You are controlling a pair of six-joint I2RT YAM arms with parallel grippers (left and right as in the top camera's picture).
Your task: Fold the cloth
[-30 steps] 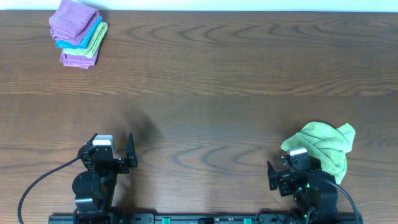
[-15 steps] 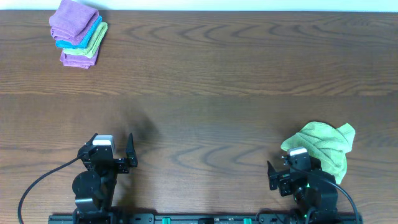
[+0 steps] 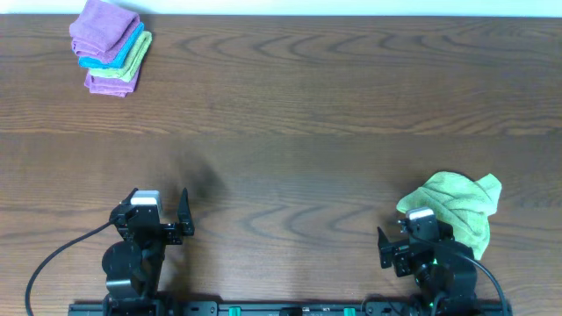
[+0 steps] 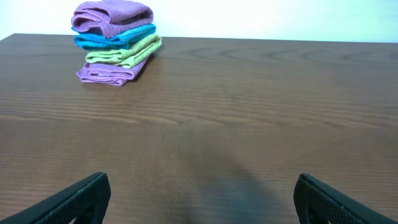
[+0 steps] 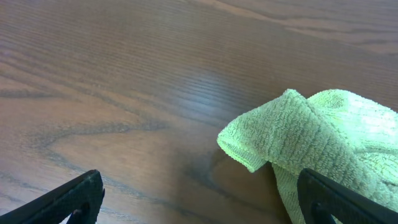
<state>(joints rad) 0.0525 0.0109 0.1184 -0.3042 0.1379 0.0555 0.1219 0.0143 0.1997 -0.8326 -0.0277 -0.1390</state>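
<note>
1. Both arms sit at the near edge, with the left gripper (image 3: 160, 200) and right gripper (image 5: 200, 177) spread wide and empty.
2. The purple cloth (image 3: 104, 29) lies folded on top of the stack (image 3: 110, 53) in the far left corner.
3. A crumpled green cloth (image 3: 457, 206) lies just beside the right gripper.
4. My read: no fold is in hand. The next move needs a cloth laid flat so I can grab its corners.

The left arm (image 3: 130, 259) and right arm (image 3: 448, 276) sit tucked back and low, one on each side. The left hand (image 4: 202, 183) points forward, its two dark fingers (image 4: 81, 199) spread wide with nothing between them. The right hand (image 5: 200, 180) is likewise spread wide, gripping nothing.
</note>
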